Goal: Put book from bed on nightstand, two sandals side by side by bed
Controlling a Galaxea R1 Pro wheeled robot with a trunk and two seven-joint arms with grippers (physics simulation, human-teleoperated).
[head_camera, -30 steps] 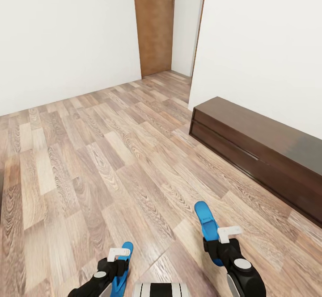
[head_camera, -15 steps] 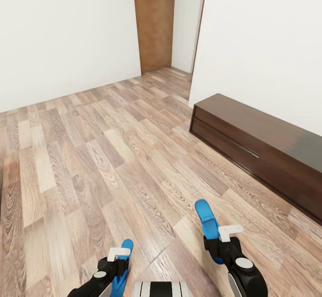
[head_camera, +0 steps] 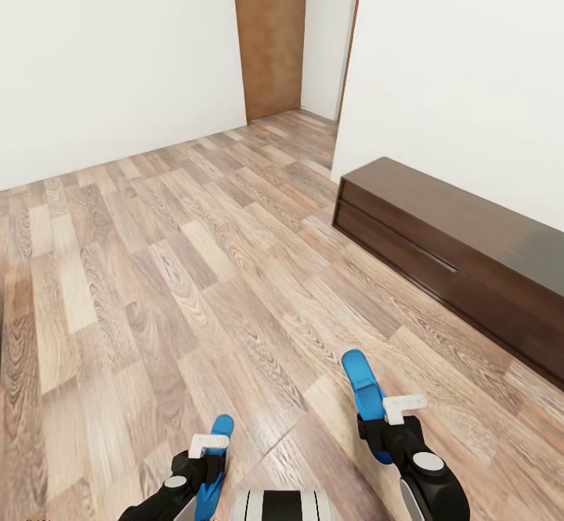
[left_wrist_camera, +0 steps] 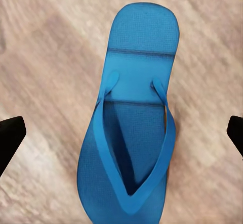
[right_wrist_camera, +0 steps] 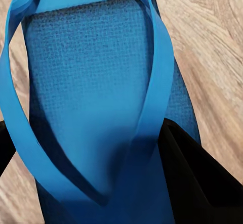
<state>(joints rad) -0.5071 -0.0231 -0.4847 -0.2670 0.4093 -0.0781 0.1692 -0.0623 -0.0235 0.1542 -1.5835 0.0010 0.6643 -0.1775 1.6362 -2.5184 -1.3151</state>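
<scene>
Two flat bright-blue sandals (head_camera: 363, 384), straps up.

Toe of left sandal (left_wrist_camera: 129, 133) cut off at wrist-view edge; black fingertips (left_wrist_camera: 10, 138) only partly in frame. Right sandal (right_wrist_camera: 96, 97) cropped at both ends. Bench (head_camera: 470, 262) runs past right edge.

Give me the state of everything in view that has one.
left sandal: strap side showing, between the fingertips of the left gripper, not touching them.
left gripper: fingertips wide apart; grip unclear.
right sandal: clamped in right gripper.
right gripper: shut on sandal.
door: looks open.
</scene>
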